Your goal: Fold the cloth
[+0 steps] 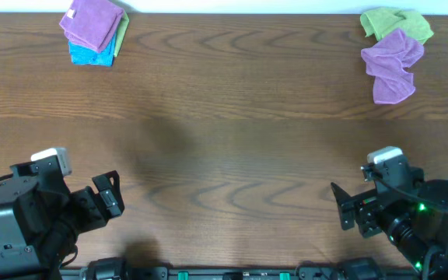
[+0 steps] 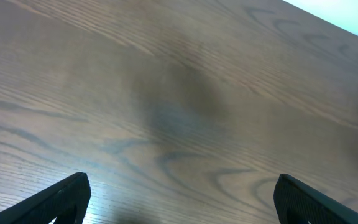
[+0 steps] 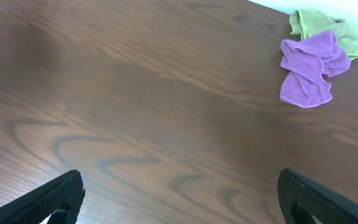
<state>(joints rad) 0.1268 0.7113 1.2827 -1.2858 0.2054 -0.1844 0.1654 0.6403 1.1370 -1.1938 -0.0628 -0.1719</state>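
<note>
Down at the near edge, the left gripper (image 2: 182,198) sat low over the wooden table (image 1: 224,132), jaws spread wide, nothing between them but bare wood grain. Over on the other side, the right gripper (image 3: 180,194) matched it: black fingers (image 3: 55,199) flung fully apart and holding nothing. Both arms were tucked at their own corners, well apart from each other, and neither was touching any fabric.

Across the middle of the table there was only brown wood with a soft shadow on it.

At the far right corner lay the cloth (image 1: 393,66), mauve-purple and fuzzy, crumpled in a loose bunch, well away from the right gripper. Its upper part was touching a light green cloth (image 1: 399,22), also rumpled, which lay just behind it against the far edge; the right wrist view showed that pair in its upper right.

At the far left corner sat a small pile: a folded purple cloth (image 1: 92,22) on top, a bright blue cloth (image 1: 92,54) peeking out below, and a sliver of green fabric (image 1: 122,27) showing along the right side.
</note>
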